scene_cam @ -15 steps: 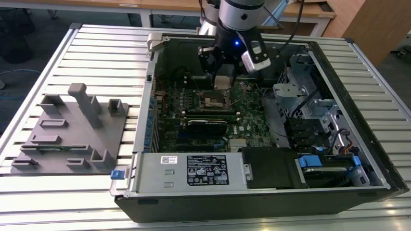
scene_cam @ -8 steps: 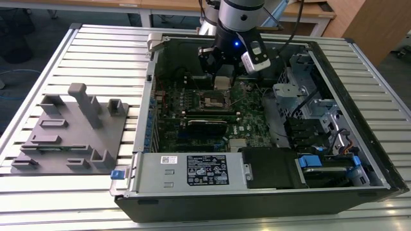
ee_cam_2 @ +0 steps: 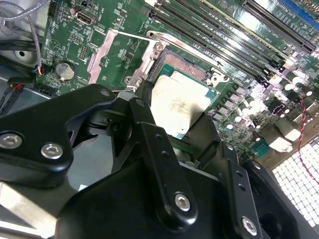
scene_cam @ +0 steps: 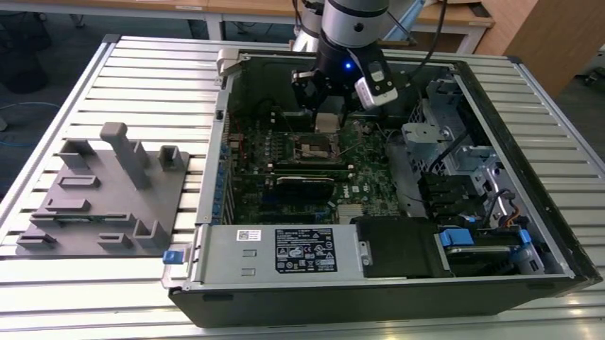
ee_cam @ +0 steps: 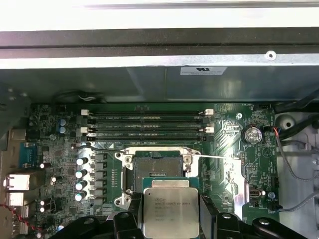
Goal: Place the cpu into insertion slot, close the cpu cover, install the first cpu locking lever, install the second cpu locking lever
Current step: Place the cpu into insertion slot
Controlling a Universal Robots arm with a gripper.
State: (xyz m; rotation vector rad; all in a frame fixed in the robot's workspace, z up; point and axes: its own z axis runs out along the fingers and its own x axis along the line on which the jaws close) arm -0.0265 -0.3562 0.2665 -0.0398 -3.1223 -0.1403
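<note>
insertion slot (ee_cam: 157, 167) uncovered; memory slots (ee_cam: 147, 125) close beside

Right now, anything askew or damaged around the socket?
Nothing stands out. The gripper holds the cpu square to the insertion slot, not yet seated. The cpu cover stands swung open, and nothing looks bent as far as I can tell.

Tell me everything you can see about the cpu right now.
The cpu is a flat square chip with a dull silver-grey metal top, faintly printed and a little scuffed, on a thin green base that shows at its edges. It sits top up between the two black fingers of the tool, which press on opposite sides. It hangs beside the insertion slot, whose dark contact field lies uncovered, so it is not yet seated.
</note>
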